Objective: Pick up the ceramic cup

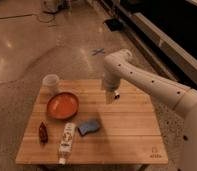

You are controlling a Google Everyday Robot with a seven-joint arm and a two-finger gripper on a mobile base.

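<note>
The small pale ceramic cup (51,82) stands at the wooden desk's (127,127) ten o'clock corner, with the wide orange-red bowl (62,105) just beside it at five o'clock. The pincer (110,95) hangs toward twelve o'clock; I cannot tell its state.

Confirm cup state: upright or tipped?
Upright: cup stands rim-up at the table's far left corner. Gripper hangs over mid-table, apart from it.

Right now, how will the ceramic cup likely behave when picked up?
The ceramic cup looks rigid and smooth, so probably slippery. Standing upright near the table corner, a sideways nudge might tip it off. The gripper hangs over mid-table, apart from it.
</note>
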